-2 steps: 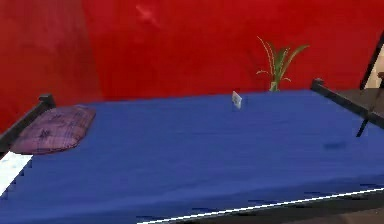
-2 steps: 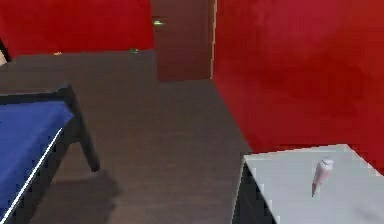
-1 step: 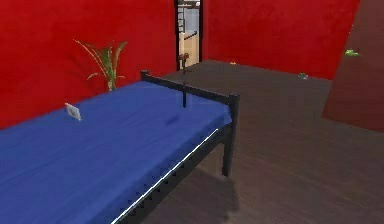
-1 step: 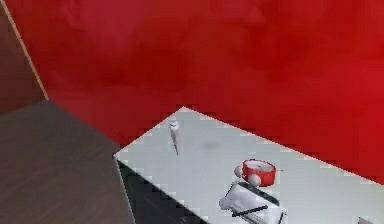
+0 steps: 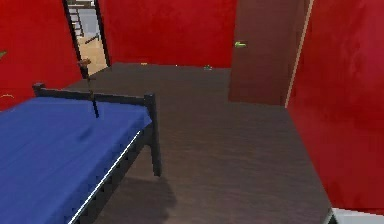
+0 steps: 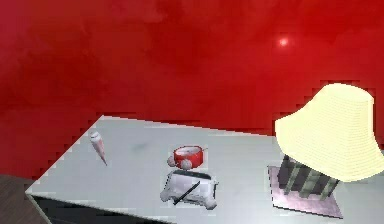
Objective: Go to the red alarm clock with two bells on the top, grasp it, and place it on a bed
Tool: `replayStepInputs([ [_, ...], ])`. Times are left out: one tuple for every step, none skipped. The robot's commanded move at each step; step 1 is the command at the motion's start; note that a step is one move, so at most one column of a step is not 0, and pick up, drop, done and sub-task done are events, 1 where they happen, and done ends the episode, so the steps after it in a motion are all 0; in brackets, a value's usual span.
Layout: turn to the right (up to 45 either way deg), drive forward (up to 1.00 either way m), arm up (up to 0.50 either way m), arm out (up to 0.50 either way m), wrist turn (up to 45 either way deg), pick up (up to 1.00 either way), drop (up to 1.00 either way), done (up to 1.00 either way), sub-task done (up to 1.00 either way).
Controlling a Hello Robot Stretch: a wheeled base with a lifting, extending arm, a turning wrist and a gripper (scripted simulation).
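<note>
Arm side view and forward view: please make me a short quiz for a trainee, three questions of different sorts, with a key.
1. Choose one. In the arm side view, what stands at the right end of the table?
A) a lamp with a cream shade
B) a green bottle
C) a stack of books
2. True or false: the red round thing lies on the bed.
3. Fill in: in the forward view, the bed's top is ____ in colour.

Key: 1 A. 2 False, it sits on the table. 3 Blue.

Bed (image 5: 50, 150) cut by left and bottom edges; lamp (image 6: 335, 125) clipped at right; red thing (image 6: 188, 155) on table (image 6: 130, 172) too small to identify.
</note>
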Motion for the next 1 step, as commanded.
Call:
replayStepInputs([
  [0.0, 0.0, 0.5, 0.0, 0.0, 0.0, 0.0, 0.0, 0.0],
])
